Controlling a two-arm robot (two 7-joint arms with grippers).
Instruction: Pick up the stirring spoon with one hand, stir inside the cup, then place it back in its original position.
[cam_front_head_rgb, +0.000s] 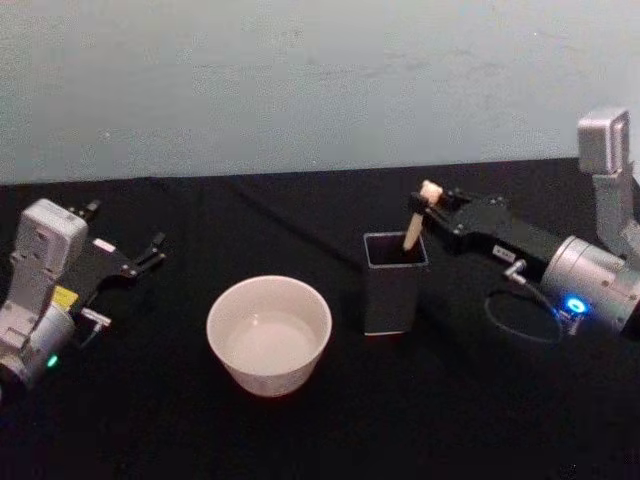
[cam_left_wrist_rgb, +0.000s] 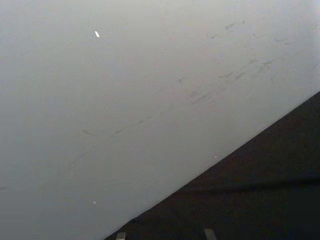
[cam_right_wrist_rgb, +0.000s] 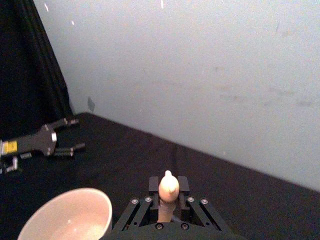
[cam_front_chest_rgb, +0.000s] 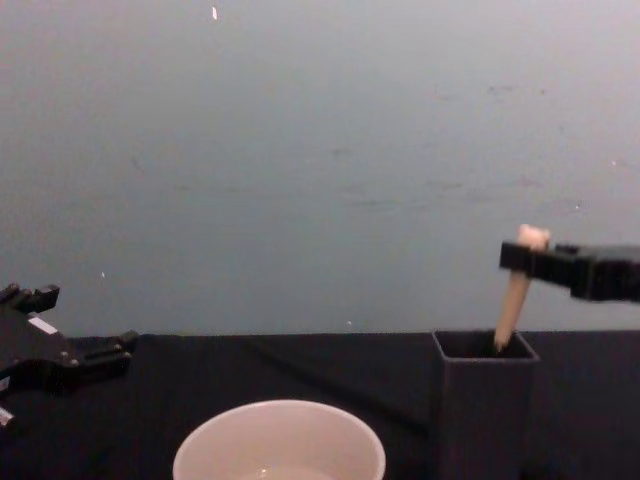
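The stirring spoon (cam_front_head_rgb: 414, 226) stands tilted in a dark square holder (cam_front_head_rgb: 393, 285), with only its beige handle showing above the rim; its bowl is hidden inside. My right gripper (cam_front_head_rgb: 431, 201) reaches in from the right and is shut on the top of the handle (cam_right_wrist_rgb: 168, 189). The chest view shows the same grip (cam_front_chest_rgb: 522, 258) above the holder (cam_front_chest_rgb: 484, 400). The cream-white cup (cam_front_head_rgb: 268, 333) sits left of the holder, apart from it. My left gripper (cam_front_head_rgb: 150, 251) rests open at the far left of the table.
A black cloth (cam_front_head_rgb: 470, 420) covers the table, and a pale wall (cam_front_head_rgb: 300, 80) rises behind it. A cable loops beside the right wrist (cam_front_head_rgb: 520, 310). Bare cloth lies in front of the cup and between the cup and the left arm.
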